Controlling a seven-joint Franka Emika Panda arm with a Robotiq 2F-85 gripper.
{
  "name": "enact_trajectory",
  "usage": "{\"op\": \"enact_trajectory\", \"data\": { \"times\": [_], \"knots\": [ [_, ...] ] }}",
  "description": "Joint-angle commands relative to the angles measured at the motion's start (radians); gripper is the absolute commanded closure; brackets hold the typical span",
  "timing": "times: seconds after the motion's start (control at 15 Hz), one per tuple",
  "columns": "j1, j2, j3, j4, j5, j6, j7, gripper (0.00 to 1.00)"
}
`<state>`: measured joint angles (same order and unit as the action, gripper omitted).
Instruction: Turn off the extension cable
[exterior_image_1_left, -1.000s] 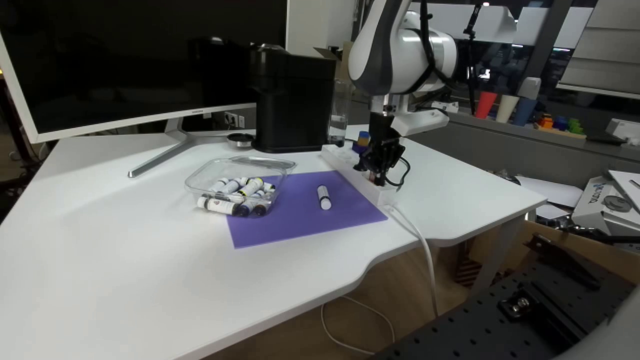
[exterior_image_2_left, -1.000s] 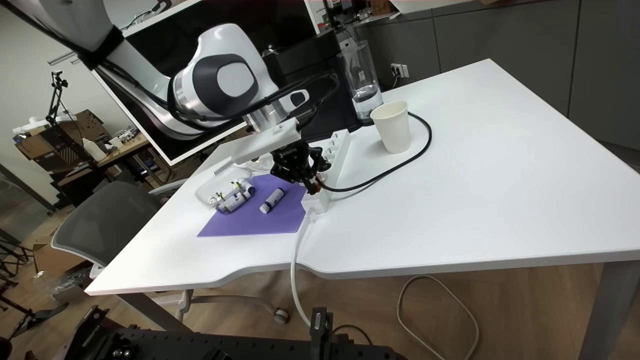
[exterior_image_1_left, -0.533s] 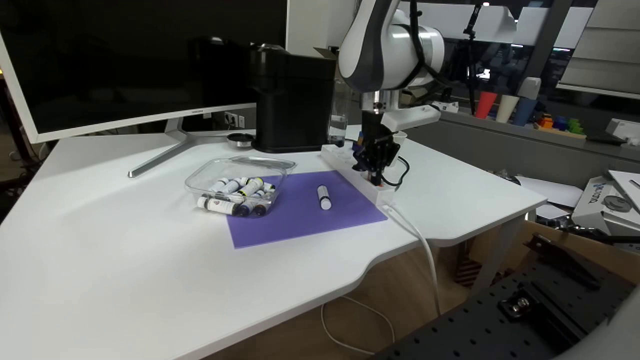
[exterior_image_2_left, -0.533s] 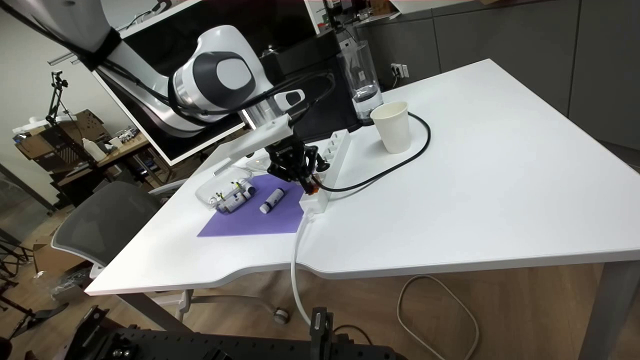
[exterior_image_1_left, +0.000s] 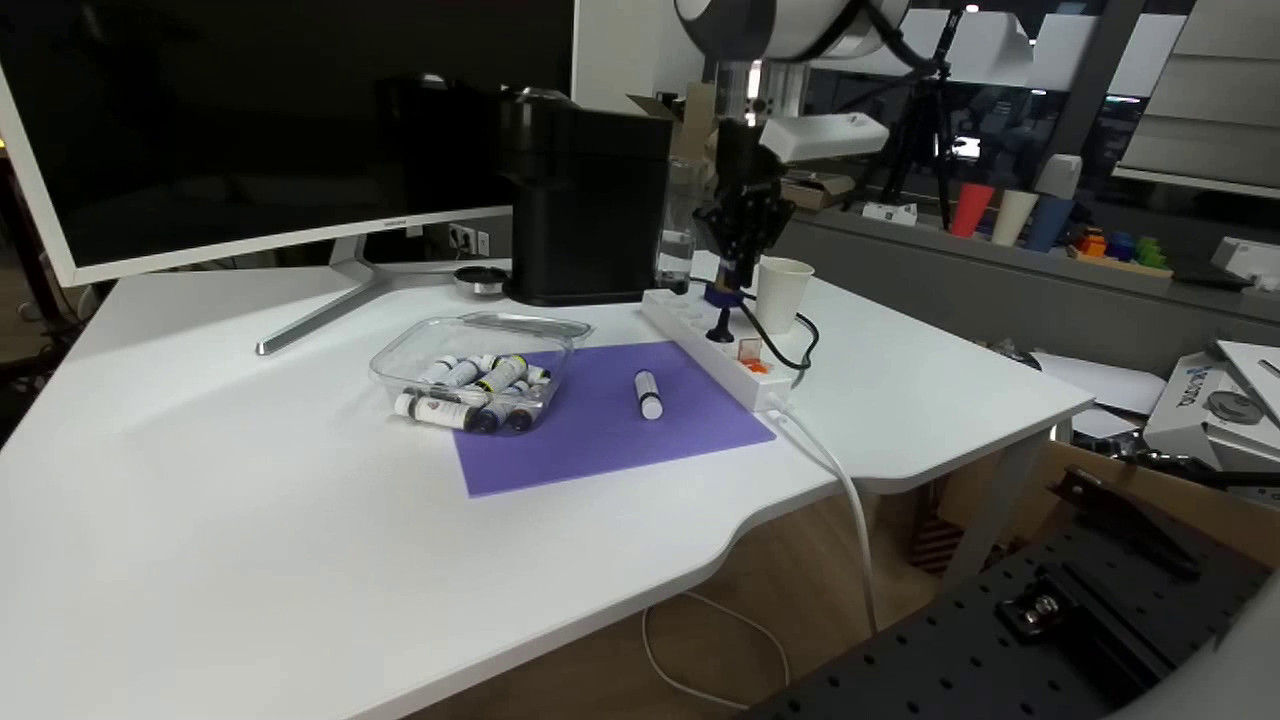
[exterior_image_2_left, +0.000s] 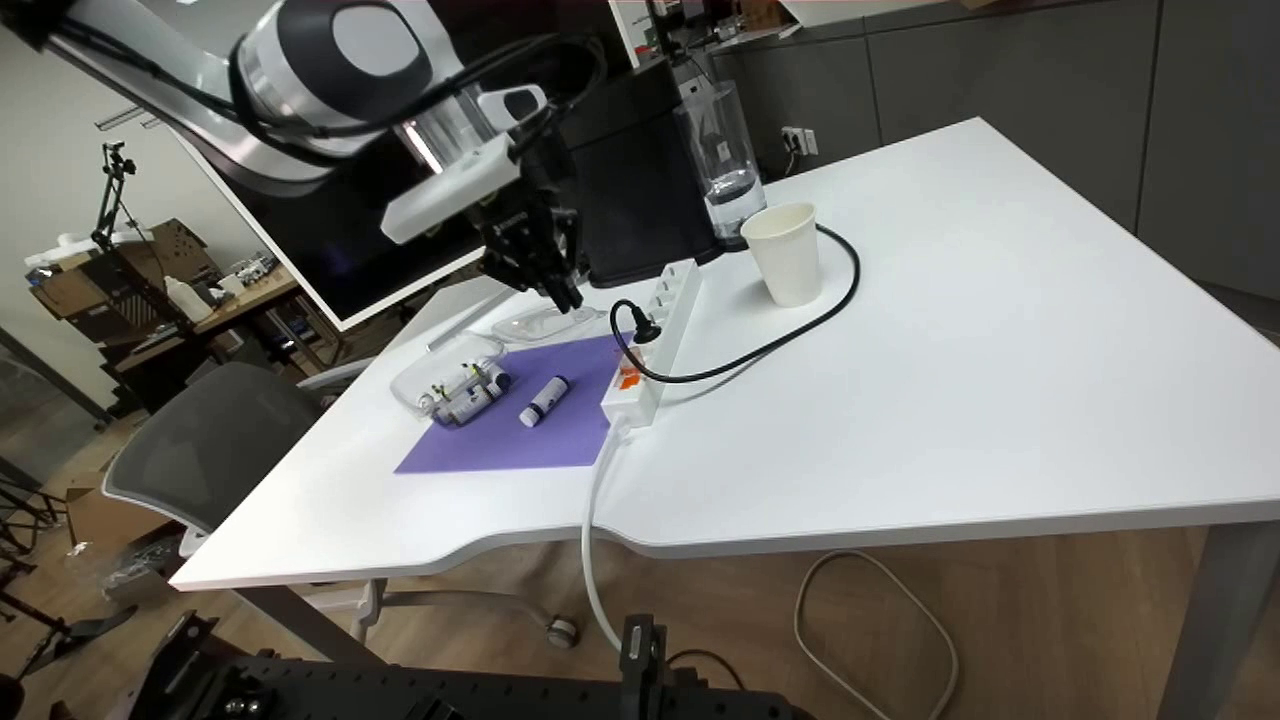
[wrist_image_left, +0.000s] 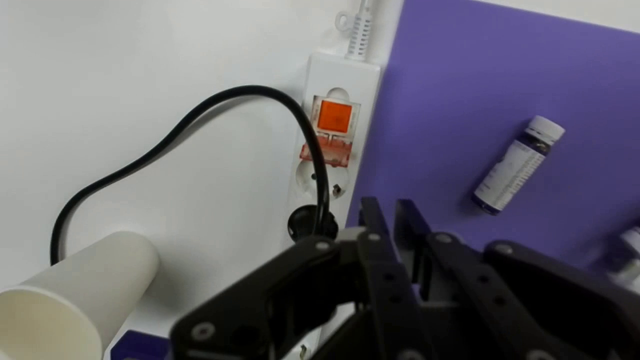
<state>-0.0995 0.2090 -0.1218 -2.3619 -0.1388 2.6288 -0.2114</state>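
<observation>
The extension cable is a long white socket block on the table, also in an exterior view and the wrist view. Its white cord hangs over the table edge. An orange switch sits near the cord end, with its clear reddish cover flipped up. A black plug is in a socket; its black wire arches across the block beside the switch. My gripper is above the block, apart from it, with a narrow gap between empty fingertips. It shows in both exterior views.
A white paper cup stands beside the block, a blue block near it. A purple sheet lies alongside with a small bottle. A clear tray holds several bottles. A black machine stands behind.
My gripper has risen from the switch end of the block and moved back. The orange switch and raised cover, hidden behind the gripper before, now show.
</observation>
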Motion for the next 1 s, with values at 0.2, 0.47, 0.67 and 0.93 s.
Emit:
{"op": "enact_trajectory", "data": {
  "times": [0.2, 0.47, 0.67, 0.93],
  "knots": [
    [0.012, -0.297, 0.025, -0.104, -0.008, -0.217, 0.05, 0.32],
    [0.016, -0.476, 0.048, -0.19, -0.03, -0.306, 0.073, 0.07],
    [0.018, -0.616, 0.062, -0.257, -0.017, -0.343, 0.078, 0.0],
    [0.019, -0.772, 0.07, -0.318, 0.004, -0.398, 0.085, 0.0]
  ]
}}
